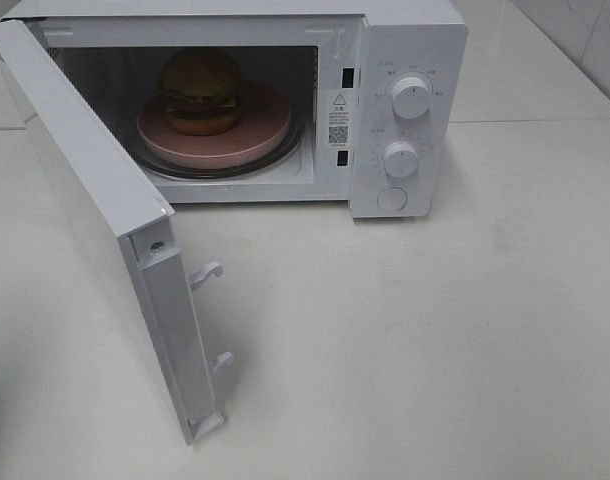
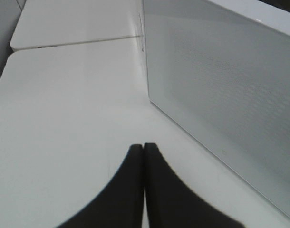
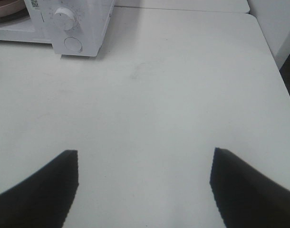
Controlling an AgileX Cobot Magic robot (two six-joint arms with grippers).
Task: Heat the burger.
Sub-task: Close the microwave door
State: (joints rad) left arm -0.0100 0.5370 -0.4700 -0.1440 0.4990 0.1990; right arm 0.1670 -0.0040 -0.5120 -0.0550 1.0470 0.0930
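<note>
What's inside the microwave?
A burger sits on a pink plate, which rests on a glass tray inside the microwave. Its door is open. The burger hides part of the plate behind it, and the plate covers most of the tray.

Left hand (image 2: 143, 148) closed empty; right hand (image 3: 144, 159) spread.

Matte black fingers (image 2: 130, 190), curved and tapering.

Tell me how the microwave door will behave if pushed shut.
The door looks like a stiff flat panel, so it should probably swing as one piece on its hinge rather than flex. It stands wide open, so expect a long arc. Its two hooks likely need a firm last push to latch.
</note>
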